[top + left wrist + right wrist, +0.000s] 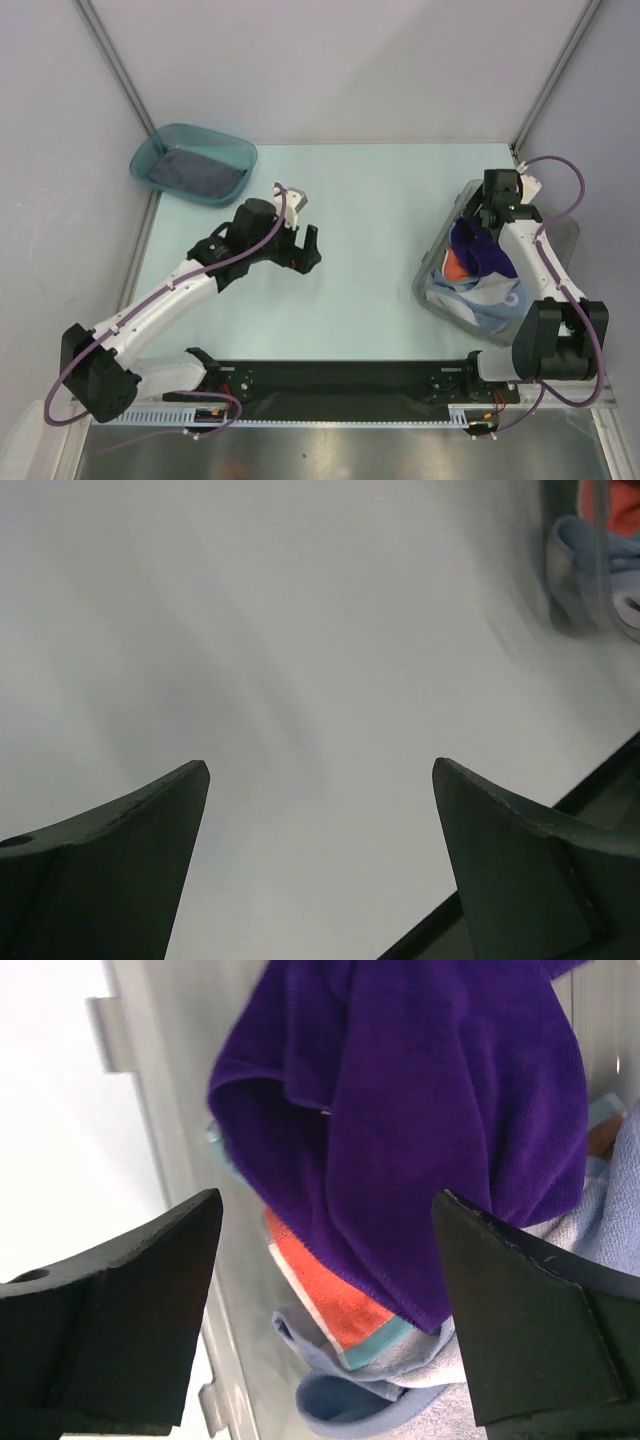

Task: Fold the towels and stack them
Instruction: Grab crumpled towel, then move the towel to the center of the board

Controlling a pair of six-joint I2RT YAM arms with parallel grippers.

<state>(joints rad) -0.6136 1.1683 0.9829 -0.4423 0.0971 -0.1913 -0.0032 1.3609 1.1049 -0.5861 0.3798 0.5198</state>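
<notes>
Right pincer point(328, 1200) gaping, empty, over purple towel point(420, 1110) in clear bin point(424, 296), left pincer point(320, 768) gaping, empty, grey-blue towel point(197, 172) in teal tray point(150, 150), ten o'clock, lengthwise nine-to-three

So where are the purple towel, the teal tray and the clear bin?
purple towel point(420, 1140), right wrist view, middle of its draped cloth.
teal tray point(200, 137), top view, its far wall.
clear bin point(437, 245), top view, its left wall.

Spread right pincer point(328, 1200) above purple towel point(420, 1110); orange towel point(330, 1300) beneath.
</notes>
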